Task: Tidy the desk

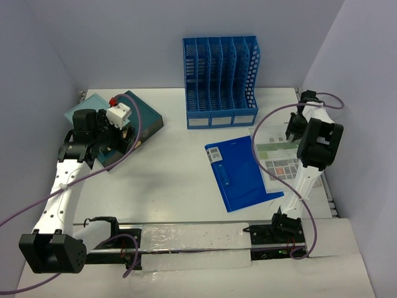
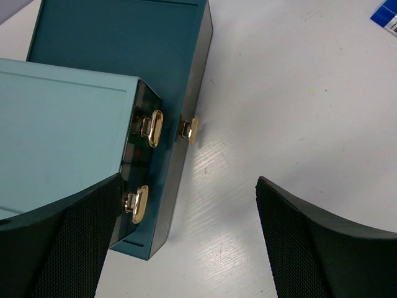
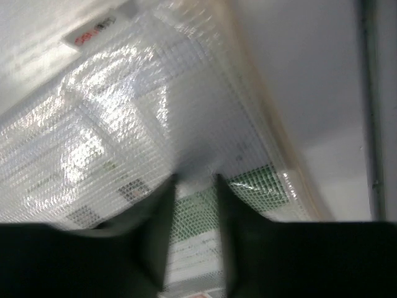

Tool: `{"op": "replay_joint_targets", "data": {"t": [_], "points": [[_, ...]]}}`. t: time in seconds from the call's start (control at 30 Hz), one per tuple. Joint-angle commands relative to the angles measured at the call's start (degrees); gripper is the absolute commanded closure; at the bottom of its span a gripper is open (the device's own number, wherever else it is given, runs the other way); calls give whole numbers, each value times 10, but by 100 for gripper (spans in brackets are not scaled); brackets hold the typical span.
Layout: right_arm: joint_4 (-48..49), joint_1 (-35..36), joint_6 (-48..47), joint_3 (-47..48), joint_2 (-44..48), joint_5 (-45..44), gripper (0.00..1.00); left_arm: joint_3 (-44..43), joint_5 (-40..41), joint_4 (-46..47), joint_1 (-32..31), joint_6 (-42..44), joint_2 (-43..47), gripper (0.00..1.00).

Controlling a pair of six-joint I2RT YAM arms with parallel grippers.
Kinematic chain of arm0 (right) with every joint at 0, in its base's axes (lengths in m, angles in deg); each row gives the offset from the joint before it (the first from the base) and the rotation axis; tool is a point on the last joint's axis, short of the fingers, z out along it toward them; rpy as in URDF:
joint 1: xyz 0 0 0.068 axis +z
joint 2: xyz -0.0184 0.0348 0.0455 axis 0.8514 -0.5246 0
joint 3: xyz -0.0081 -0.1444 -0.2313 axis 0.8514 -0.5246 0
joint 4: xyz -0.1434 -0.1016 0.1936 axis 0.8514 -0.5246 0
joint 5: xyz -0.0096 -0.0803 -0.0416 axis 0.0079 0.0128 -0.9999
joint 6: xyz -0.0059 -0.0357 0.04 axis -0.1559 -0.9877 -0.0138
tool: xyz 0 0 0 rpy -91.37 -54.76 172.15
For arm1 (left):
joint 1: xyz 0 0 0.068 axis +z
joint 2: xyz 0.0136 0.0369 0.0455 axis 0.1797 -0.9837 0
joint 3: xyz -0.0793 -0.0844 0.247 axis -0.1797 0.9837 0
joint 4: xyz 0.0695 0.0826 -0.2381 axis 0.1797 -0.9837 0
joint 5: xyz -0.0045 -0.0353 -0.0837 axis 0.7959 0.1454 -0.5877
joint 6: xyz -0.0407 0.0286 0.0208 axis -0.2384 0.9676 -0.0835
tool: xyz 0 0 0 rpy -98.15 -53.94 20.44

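The desk (image 1: 173,180) is a white tabletop. My left gripper (image 1: 126,138) hovers over two stacked teal boxes (image 1: 146,115) at the back left. In the left wrist view it (image 2: 189,186) is open, wide. The light teal box (image 2: 62,124) with gold clasps (image 2: 152,127) lies beside its left finger, on the dark teal box (image 2: 124,37). My right gripper (image 1: 294,127) is down on a clear mesh pouch (image 1: 279,158) of papers at the right. In the blurred right wrist view its jaws (image 3: 195,180) stand narrowly apart, tips on the pouch (image 3: 124,112), a strip of it showing between them.
A blue file rack (image 1: 220,81) stands at the back middle. A blue folder (image 1: 239,174) lies flat in the middle, its right side under the pouch. The right-hand edge rail (image 3: 372,93) runs close to the pouch. Lavender walls close in three sides.
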Motion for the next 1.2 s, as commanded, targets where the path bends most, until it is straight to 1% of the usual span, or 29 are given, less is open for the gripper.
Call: {"op": "replay_joint_targets", "data": {"t": [0.0, 0.07, 0.17, 0.23, 0.27, 0.37, 0.4, 0.47, 0.5, 0.53, 0.57, 0.6, 0.63, 0.7, 0.73, 0.8, 0.87, 0.93, 1.07, 1.17], "points": [[-53, 38, -5, -55, 6, 3, 80, -31, -10, 11, -3, -1, 9, 6], [-47, 44, 0, -70, 17, 3, 100, -31, -11, 12, -3, 1, 11, 6], [-25, 48, 4, -107, 41, 3, 100, -28, -13, 16, -3, 3, 12, 6], [9, 48, 16, -150, 63, 2, 100, -23, -18, 18, -3, 7, 14, 6], [12, 48, 17, -154, 73, 2, 100, -22, -20, 19, -3, 8, 14, 6], [48, 62, 28, -196, 110, 22, 100, -14, -22, 19, -3, 13, 13, 6], [57, 75, 32, -211, 124, 17, 100, -11, -23, 18, -3, 15, 14, 6], [69, 104, 34, -239, 143, -33, 99, -6, -22, 18, -3, 17, 15, 6], [80, 134, 30, -254, 169, -60, 89, -4, -21, 18, -3, 18, 15, 6], [90, 159, 29, -267, 184, -80, 86, -3, -21, 19, -3, 19, 16, 6], [99, 191, 34, -279, 198, -102, 78, -2, -22, 19, -3, 19, 15, 6], [106, 218, 37, -288, 205, -114, 72, -1, -23, 19, -3, 19, 14, 6], [109, 234, 39, -294, 208, -122, 67, -1, -25, 20, -3, 19, 14, 6], [111, 277, 44, -305, 217, -148, 53, -3, -29, 20, -3, 21, 13, 6], [109, 287, 47, -309, 218, -159, 47, -3, -29, 19, -3, 22, 13, 6], [105, 306, 51, -317, 221, -163, 38, -3, -29, 20, -3, 23, 11, 6], [106, 311, 56, -321, 220, -173, 34, -4, -31, 21, -3, 24, 9, 6], [97, 311, 56, -321, 215, -185, 34, -5, -33, 19, -3, 25, 9, 6], [94, 324, 42, -340, 227, -181, 32, -8, -35, 13, -3, 29, 9, 6], [71, 326, 36, -332, 209, -191, 29, -8, -34, 12, -3, 32, 9, 6]]}}
